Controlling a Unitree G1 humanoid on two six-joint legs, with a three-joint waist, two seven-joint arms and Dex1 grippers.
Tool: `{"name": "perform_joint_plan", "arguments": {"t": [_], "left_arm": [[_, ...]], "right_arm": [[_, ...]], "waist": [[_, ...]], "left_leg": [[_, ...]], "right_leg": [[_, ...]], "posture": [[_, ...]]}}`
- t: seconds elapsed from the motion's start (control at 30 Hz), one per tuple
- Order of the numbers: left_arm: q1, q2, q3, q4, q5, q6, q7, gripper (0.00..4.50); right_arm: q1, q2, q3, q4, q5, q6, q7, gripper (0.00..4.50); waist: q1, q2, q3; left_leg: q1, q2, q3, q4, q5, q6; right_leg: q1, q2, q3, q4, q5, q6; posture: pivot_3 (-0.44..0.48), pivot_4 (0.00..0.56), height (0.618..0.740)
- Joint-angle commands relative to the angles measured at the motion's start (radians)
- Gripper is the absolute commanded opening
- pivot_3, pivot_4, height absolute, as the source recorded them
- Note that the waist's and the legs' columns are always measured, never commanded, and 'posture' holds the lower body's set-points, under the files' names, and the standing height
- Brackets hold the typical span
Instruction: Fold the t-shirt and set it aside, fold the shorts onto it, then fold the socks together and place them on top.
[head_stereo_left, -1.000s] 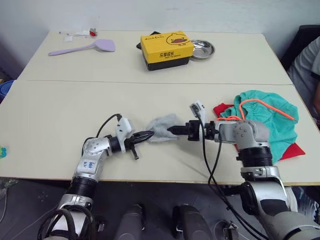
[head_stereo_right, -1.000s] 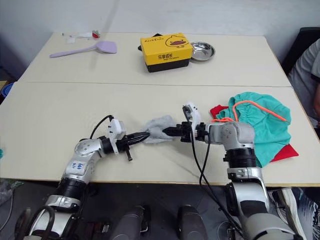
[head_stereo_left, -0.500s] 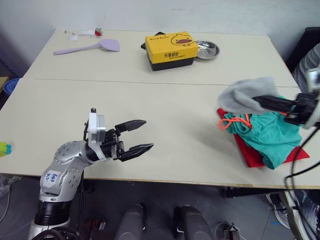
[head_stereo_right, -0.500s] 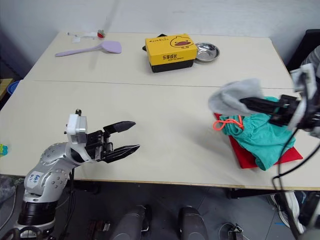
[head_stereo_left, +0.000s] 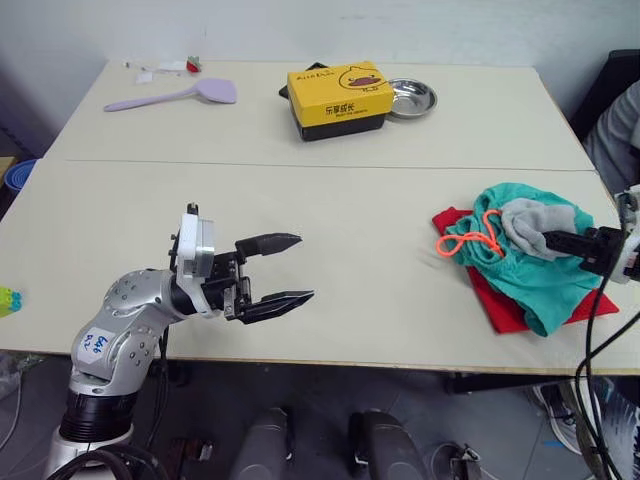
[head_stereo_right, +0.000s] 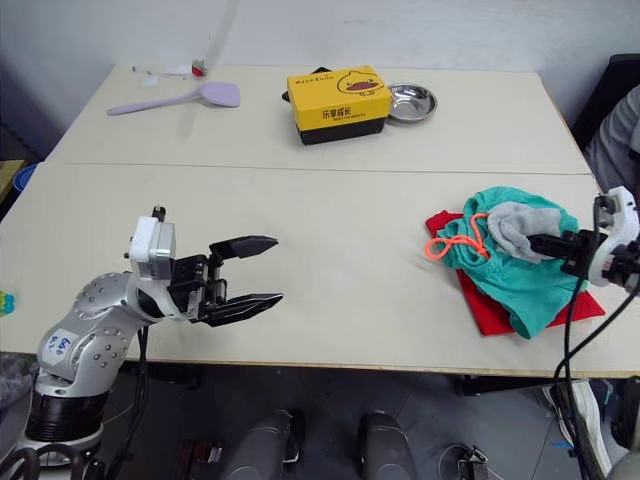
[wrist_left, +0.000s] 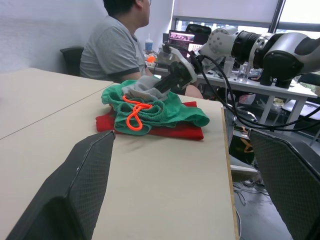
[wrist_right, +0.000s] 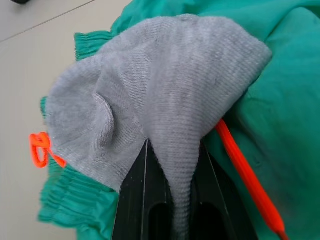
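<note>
- The right claw (head_stereo_right: 552, 243) pinches the grey socks (head_stereo_right: 512, 225) between its 2 fingers, and they lie on the teal shorts (head_stereo_right: 500, 272).
- The shorts rest on the red t-shirt (head_stereo_right: 478, 306) near the surface's (head_stereo_right: 330, 215) right edge.
- The left claw (head_stereo_right: 250, 271) is spread open and empty, well apart from the pile.
- This looks like the last step: placing the socks. The socks seem bundled as 1, though I cannot be sure.
- Next, the right claw needs to let go and draw back without dragging them off.

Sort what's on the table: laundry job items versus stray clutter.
Job items: socks, held by the right gripper on the shorts, over the t-shirt.
Clutter: yellow duck box, steel bowl, lilac spatula.
</note>
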Motion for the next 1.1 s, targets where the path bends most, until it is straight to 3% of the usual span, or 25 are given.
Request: {"name": "perform_joint_plan", "arguments": {"t": [0.03, 0.27, 0.37, 0.47, 0.57, 0.63, 0.77, 0.93, 1.1], "left_arm": [[-0.018, 0.016, 0.004, 0.000, 0.015, -0.026, -0.020, 4.50], [0.015, 0.047, 0.022, 0.058, 0.073, -0.080, -0.060, 4.50], [0.061, 0.083, 0.035, 0.090, 0.091, -0.114, -0.112, 4.50], [0.093, 0.127, 0.056, 0.149, 0.159, -0.182, -0.122, 4.50], [0.120, 0.157, 0.073, 0.187, 0.230, -0.253, -0.104, 4.50], [0.158, 0.183, 0.097, 0.198, 0.266, -0.274, -0.088, 4.50], [0.219, 0.196, 0.127, 0.208, 0.314, -0.315, -0.055, 4.50], [0.239, 0.197, 0.128, 0.215, 0.360, -0.358, -0.014, 4.50], [0.223, 0.189, 0.124, 0.264, 0.384, -0.416, -0.001, 4.50]], "right_arm": [[0.012, -0.033, 0.001, -0.042, -0.019, -0.020, 0.048, 1.01], [0.195, -0.203, -0.045, -0.278, -0.018, -0.054, 0.202, 3.55], [0.298, -0.265, -0.094, -0.345, -0.052, -0.204, 0.261, 4.47], [0.344, -0.304, -0.127, -0.406, -0.072, -0.361, 0.331, 4.47], [0.338, -0.265, -0.149, -0.486, -0.044, -0.447, 0.356, 4.47], [0.351, -0.150, -0.105, -0.625, -0.001, -0.474, 0.336, 4.47], [0.437, 0.059, 0.058, -0.776, -0.079, -0.751, 0.368, 4.47], [0.456, 0.254, 0.183, -0.675, -0.157, -1.087, 0.423, 4.47], [0.474, 0.338, 0.205, -0.537, -0.177, -1.214, 0.396, 4.47]], "waist": [[0.002, 0.000, 0.000], [0.014, 0.002, 0.001], [0.009, 0.002, 0.001], [-0.001, 0.002, 0.001], [-0.008, 0.004, 0.001], [-0.013, -0.001, 0.000], [-0.019, -0.004, -0.001], [-0.009, 0.000, 0.002], [0.002, -0.001, 0.002]], "left_leg": [[0.000, 0.000, 0.000, 0.000, 0.000, 0.000], [-0.001, 0.000, -0.001, 0.000, 0.000, 0.000], [-0.001, 0.000, -0.001, -0.001, 0.000, 0.000], [0.000, 0.000, 0.000, -0.001, -0.001, 0.000], [0.001, 0.002, 0.003, -0.002, -0.001, 0.000], [0.002, 0.003, 0.004, -0.002, -0.001, -0.001], [0.003, 0.005, 0.001, -0.002, -0.004, -0.003], [-0.001, 0.002, 0.002, -0.001, -0.004, -0.001], [0.000, 0.002, 0.001, 0.002, -0.006, 0.003]], "right_leg": [[0.000, 0.000, 0.000, 0.000, 0.000, 0.000], [0.000, 0.000, -0.001, -0.002, 0.001, 0.001], [0.000, 0.000, -0.001, -0.003, 0.001, 0.001], [0.001, 0.000, 0.000, -0.004, 0.001, 0.001], [0.000, 0.000, 0.000, -0.003, 0.001, 0.001], [0.000, 0.000, 0.000, -0.003, 0.001, 0.002], [0.001, 0.002, -0.002, -0.004, 0.001, 0.002], [-0.001, -0.001, -0.002, -0.004, 0.002, 0.004], [0.002, -0.002, -0.003, -0.006, 0.004, 0.005]], "posture": [[0.000, 0.150, 0.740], [0.000, 0.150, 0.740], [0.000, 0.150, 0.740], [0.000, 0.150, 0.740], [0.000, 0.150, 0.740], [0.000, 0.150, 0.740], [0.000, 0.150, 0.740], [0.000, 0.150, 0.740], [0.000, 0.150, 0.740]]}}
